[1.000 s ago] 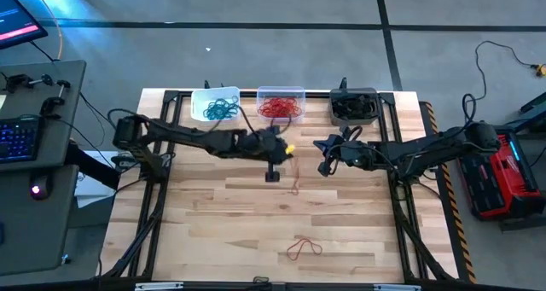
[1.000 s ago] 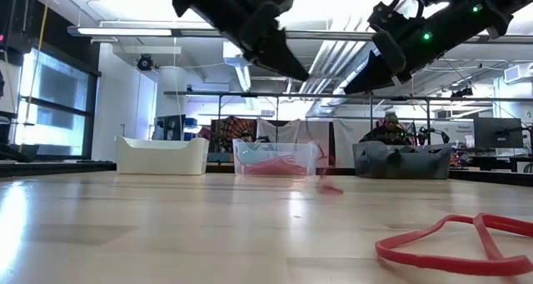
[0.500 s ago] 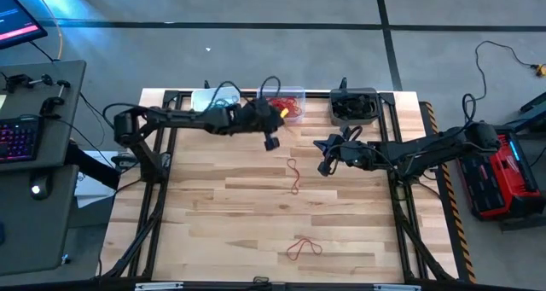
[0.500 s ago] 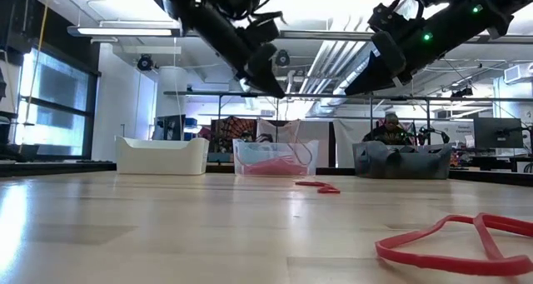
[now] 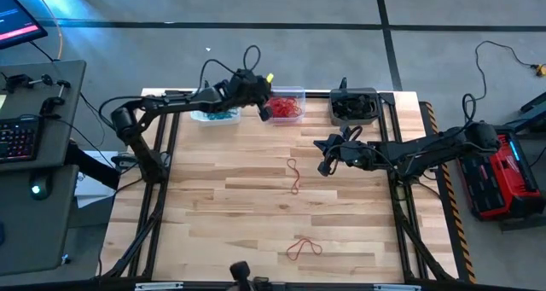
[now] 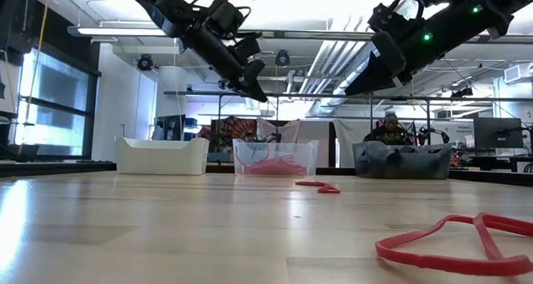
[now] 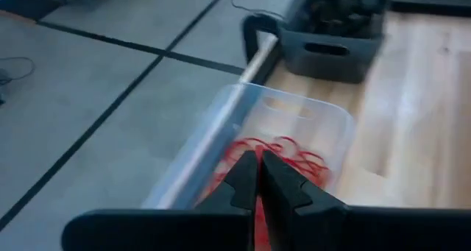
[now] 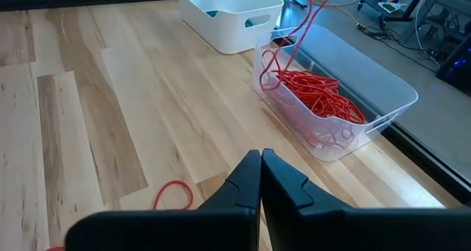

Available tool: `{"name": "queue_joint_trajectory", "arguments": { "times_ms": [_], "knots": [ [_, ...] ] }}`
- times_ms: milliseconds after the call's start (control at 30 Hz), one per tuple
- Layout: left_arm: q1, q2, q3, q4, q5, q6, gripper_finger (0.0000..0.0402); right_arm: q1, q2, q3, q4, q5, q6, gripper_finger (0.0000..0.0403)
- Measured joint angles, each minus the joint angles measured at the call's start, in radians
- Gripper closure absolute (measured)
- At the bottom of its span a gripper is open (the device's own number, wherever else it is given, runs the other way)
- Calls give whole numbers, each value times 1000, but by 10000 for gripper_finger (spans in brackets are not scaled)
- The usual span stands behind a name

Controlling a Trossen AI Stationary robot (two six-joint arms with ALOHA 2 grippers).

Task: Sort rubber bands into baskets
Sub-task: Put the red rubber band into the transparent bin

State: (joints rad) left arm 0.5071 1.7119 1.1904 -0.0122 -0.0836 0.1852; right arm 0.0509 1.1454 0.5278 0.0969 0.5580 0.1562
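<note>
A: With the left gripper pinched on a red rubber band dangling over the clear basket, what fails?

B: The band snags the rim; right gripper closed, idle above the counter

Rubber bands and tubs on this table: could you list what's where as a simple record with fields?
White basket: teal bands inside
Clear basket: red bands inside
Dark grey basket: dark bands inside
Left gripper: shut on a red rubber band dangling over the clear basket
Right gripper: shut, holding nothing, raised above mid-table
Loose red bands: two still on the table
</note>
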Motion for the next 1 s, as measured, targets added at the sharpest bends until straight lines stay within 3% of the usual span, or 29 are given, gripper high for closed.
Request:
{"name": "queue_joint_trajectory", "arguments": {
  "times_ms": [633,867,1000],
  "knots": [
    [97,25,2,57,115,10,401,0,0,0,-1,17,0,403],
    [102,111,3,35,165,29,401,-5,1,0,-1,22,0,403],
    [100,166,48,-64,177,54,401,-7,1,0,-1,26,0,403]
  ]
}}
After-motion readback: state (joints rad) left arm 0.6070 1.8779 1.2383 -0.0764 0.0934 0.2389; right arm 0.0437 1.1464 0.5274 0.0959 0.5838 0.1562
